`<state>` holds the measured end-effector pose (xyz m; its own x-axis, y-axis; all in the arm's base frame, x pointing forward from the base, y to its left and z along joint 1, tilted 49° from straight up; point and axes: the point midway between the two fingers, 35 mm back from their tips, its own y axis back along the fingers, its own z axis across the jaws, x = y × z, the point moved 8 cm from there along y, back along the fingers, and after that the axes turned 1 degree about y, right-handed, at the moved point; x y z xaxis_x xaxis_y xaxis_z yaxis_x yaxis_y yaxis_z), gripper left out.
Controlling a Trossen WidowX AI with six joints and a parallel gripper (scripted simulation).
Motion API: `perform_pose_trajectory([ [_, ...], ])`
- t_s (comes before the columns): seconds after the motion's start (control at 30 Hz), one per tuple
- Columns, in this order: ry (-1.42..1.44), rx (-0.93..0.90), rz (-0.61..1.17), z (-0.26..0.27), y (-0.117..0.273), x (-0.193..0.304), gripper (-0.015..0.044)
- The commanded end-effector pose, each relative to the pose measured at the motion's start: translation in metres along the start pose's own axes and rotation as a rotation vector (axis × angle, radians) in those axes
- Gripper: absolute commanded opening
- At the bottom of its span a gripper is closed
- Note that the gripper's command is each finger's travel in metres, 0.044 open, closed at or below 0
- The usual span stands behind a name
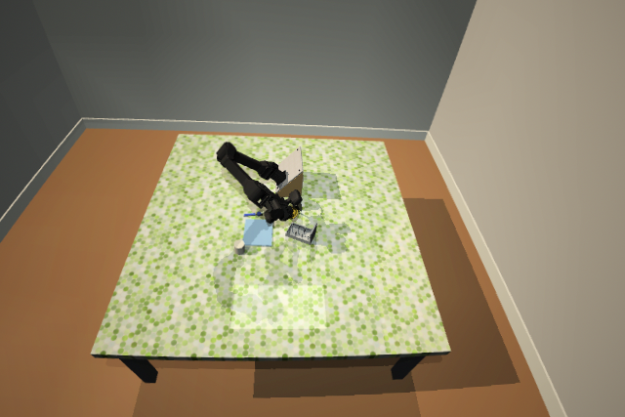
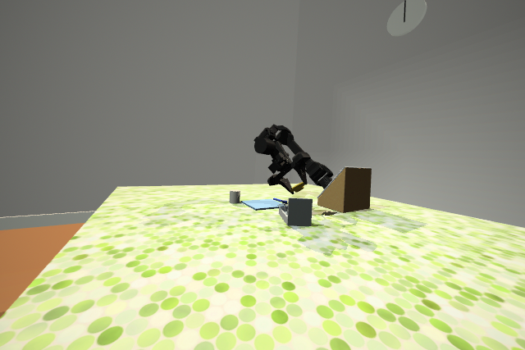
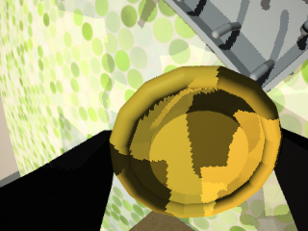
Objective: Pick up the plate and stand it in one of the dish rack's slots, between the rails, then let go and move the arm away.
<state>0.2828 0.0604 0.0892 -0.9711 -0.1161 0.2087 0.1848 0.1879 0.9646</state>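
The yellow plate (image 1: 295, 213) (image 2: 299, 187) (image 3: 212, 149) is held above the table, tilted, with its hollow face towards the wrist camera. My gripper (image 3: 195, 140) (image 2: 297, 188) is shut on the plate, one dark finger at each side of its rim. The grey dish rack (image 1: 313, 233) (image 2: 299, 212) (image 3: 239, 54) stands on the table, with short pegs inside and a tall wall at one end. In the wrist view the rack lies beyond the plate at the upper right, and the plate's rim overlaps its near corner. The plate is outside the slots.
A light blue square mat (image 1: 258, 233) (image 2: 259, 204) lies beside the rack. A grey cup (image 1: 239, 247) (image 2: 234, 197) stands at its corner. A blue stick-like thing (image 1: 250, 214) lies along the mat's far edge. The arm's brown wedge-shaped base (image 2: 357, 189) stands behind the rack.
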Motion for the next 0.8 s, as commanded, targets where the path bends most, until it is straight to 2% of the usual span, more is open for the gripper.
perform_pose_trajectory([
  [0.0, 0.087, -0.081, -0.034, -0.009, -0.007, 0.002, 0.0000],
  [0.77, 0.519, -0.322, -0.373, -0.050, -0.035, 0.016, 0.0000],
])
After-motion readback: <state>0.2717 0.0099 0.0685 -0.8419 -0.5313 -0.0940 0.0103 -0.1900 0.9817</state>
